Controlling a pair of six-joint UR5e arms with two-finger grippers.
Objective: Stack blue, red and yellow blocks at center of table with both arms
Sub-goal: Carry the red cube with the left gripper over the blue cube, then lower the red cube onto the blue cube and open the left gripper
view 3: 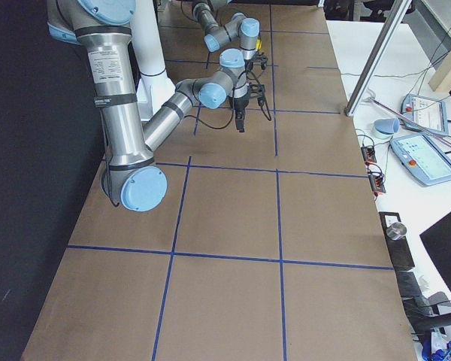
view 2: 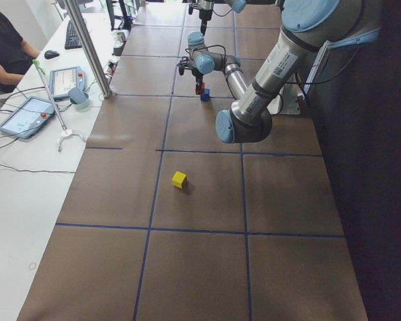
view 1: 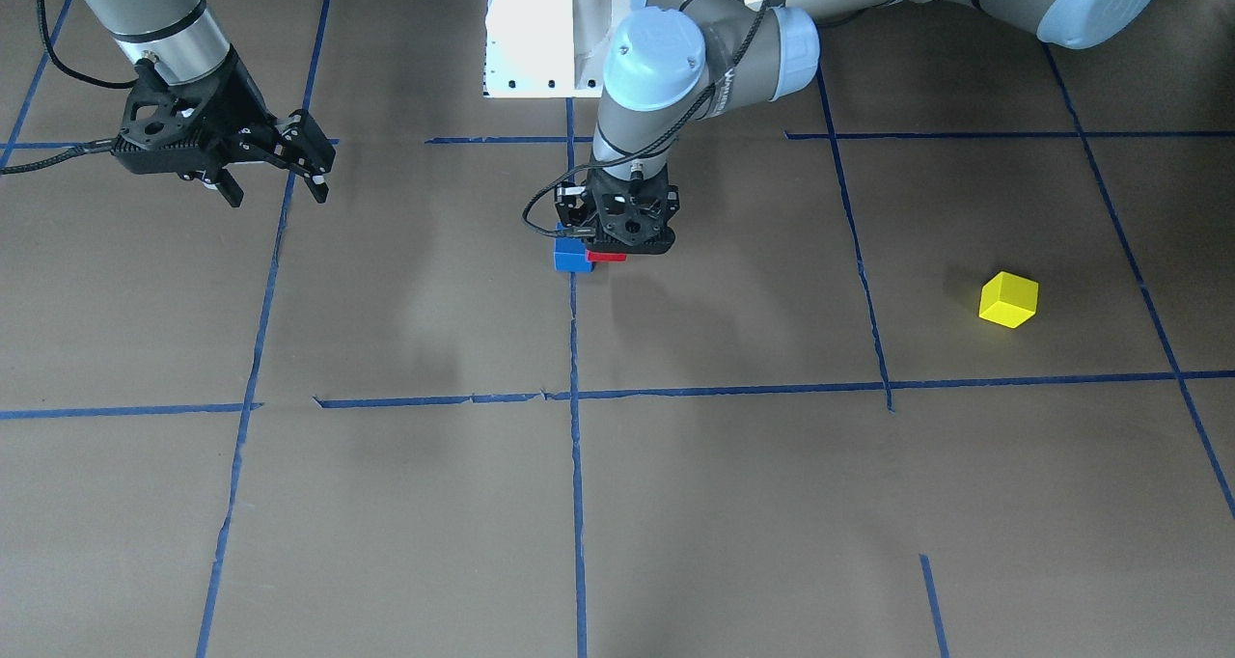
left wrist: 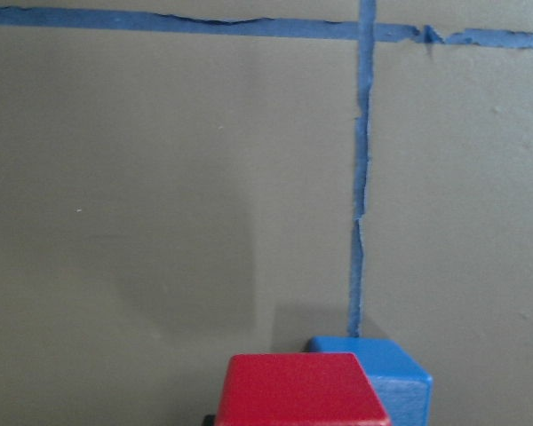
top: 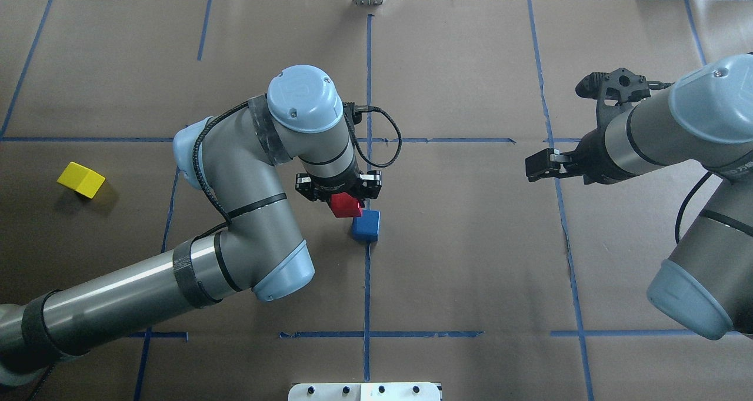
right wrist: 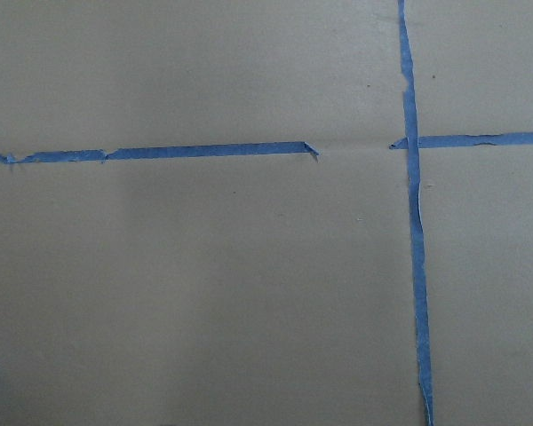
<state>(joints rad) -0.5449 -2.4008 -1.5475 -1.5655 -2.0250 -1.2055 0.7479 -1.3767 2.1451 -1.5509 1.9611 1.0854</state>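
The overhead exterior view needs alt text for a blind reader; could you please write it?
The left gripper holds a red block by the upper-left corner of a blue block on the centre tape line, not squarely on it. A yellow block sits alone at far left, and the right gripper hangs open and empty at the right.

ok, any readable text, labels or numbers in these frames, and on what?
No text is readable.
Left arm's joint cap: faint raised mark, too faint to read.
The tablet screens beside the table: too small to read.
The red block, blue block, yellow block: no markings show.
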